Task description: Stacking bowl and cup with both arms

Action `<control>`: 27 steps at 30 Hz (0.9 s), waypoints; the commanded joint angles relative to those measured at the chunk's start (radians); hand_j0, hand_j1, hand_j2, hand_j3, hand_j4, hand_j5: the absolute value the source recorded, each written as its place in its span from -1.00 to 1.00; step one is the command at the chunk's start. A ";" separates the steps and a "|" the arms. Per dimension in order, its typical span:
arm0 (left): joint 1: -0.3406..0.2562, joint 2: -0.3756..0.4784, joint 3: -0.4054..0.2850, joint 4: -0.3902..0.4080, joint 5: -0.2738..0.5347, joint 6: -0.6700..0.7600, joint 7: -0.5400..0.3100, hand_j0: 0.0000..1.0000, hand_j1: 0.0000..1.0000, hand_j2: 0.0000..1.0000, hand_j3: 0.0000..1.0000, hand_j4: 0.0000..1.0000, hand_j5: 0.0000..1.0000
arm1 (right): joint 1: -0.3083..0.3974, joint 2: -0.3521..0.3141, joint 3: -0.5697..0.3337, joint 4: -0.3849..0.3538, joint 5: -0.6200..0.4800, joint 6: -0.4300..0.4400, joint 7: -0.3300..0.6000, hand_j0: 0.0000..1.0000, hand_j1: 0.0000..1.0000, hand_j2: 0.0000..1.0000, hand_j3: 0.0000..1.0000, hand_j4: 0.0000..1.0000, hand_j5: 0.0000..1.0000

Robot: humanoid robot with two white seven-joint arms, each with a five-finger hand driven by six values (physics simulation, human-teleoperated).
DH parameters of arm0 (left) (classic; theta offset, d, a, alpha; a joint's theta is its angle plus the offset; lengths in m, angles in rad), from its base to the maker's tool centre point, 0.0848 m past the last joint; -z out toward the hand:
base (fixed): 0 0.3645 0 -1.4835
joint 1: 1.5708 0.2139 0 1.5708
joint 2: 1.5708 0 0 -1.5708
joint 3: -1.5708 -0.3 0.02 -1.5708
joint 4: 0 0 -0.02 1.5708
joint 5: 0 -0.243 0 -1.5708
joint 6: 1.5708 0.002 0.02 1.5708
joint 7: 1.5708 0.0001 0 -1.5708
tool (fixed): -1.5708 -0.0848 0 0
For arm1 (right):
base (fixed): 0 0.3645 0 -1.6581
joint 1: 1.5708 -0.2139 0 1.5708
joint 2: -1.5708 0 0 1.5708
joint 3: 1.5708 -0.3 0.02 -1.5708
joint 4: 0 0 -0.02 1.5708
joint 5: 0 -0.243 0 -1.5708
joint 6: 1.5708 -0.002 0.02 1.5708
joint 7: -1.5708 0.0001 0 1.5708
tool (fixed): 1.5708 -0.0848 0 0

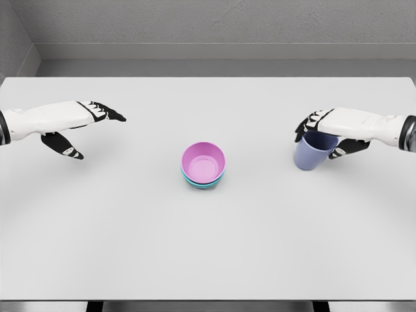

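On the pale desk (208,247) a pink bowl (203,162) sits near the middle, already nested in a teal bowl (203,183) whose rim shows just beneath it; the bowl half of the stacking looks done. The right robot hand (325,133) has its fingers wrapped around the rim of a lavender cup (311,153), well to the right of the bowls; whether the cup's base touches the desk or hangs just clear cannot be told. The left robot hand (81,127) hovers far to the left, fingers spread and holding nothing. The step in hand appears to be carrying the cup; the next move likely calls for bringing it leftward over the pink bowl, keeping it upright, and lowering it centrally before letting go.
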 commanded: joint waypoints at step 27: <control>0.000 0.006 0.001 0.001 0.008 0.003 0.000 1.00 1.00 1.00 1.00 1.00 1.00 | -0.057 -0.009 -0.032 -0.161 -0.018 -0.022 0.001 0.11 0.11 0.11 0.11 0.11 0.11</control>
